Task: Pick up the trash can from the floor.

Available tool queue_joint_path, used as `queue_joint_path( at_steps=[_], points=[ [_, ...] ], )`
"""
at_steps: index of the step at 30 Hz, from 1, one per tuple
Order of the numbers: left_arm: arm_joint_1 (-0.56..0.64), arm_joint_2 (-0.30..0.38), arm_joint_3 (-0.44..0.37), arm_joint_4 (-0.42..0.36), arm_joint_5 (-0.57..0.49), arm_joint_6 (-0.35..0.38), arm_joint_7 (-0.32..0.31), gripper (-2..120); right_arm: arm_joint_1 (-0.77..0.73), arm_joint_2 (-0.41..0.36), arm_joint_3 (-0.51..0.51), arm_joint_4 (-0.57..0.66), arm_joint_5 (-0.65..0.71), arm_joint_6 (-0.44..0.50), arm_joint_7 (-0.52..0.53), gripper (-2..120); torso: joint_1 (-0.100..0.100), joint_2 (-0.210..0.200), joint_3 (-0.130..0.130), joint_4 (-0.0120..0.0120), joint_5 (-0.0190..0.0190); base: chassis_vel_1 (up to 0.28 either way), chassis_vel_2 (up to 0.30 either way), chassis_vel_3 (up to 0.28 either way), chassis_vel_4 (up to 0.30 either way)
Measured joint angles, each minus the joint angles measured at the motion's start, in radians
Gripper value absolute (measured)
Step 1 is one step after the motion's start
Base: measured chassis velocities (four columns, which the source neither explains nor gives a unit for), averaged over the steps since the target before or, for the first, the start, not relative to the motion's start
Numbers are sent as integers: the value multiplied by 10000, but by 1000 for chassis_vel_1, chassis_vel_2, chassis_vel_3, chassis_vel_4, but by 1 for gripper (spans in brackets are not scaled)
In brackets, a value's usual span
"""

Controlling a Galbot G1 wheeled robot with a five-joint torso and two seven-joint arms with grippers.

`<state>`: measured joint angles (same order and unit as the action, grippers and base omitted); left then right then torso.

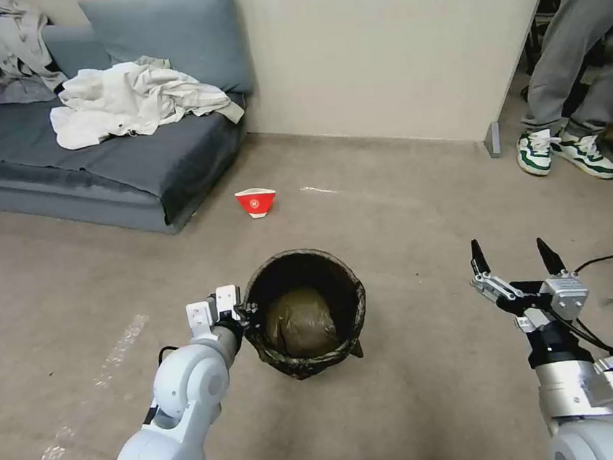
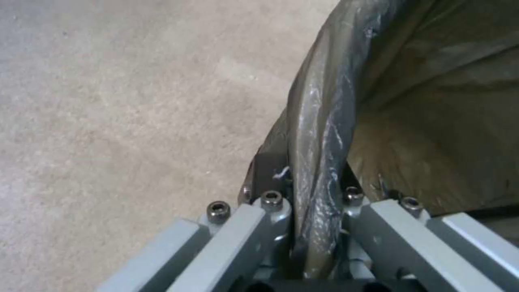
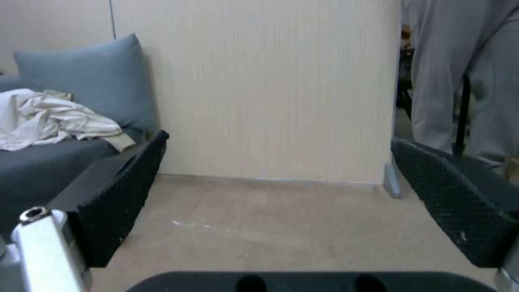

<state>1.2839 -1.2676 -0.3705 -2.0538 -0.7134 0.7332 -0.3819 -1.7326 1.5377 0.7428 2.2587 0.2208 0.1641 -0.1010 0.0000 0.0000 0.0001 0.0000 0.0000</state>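
Left pincer [image 1: 245,315] clamping trash can [image 1: 306,315] rim

Left gripper [image 2: 316,227] jaws clamp the trash can [image 2: 324,121] rim.

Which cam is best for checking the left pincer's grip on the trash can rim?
Left wrist view: the left pincer straddles the bag-covered rim of the trash can, one finger on each side, up close. Head view shows the whole trash can with the pincer at its rim, contact hidden. Right wrist view faces the wall.
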Motion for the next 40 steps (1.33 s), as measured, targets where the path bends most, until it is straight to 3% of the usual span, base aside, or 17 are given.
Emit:
queue_joint_path(
  at_steps=[15, 40],
  points=[
    [253, 65, -448, -1222, -1201, 0, -458, 1, -10, -1, 12, 40, 0, 1, 8, 100, 1, 0, 0, 0, 1, 0, 0, 0, 0],
    [510, 83, -595, -1385, -1154, 1, -417, 1, -16, -75, 27, 56, 4, -12, 62, 100, 0, 0, -1, 0, 0, 0, 0, 0, 0]
  ],
)
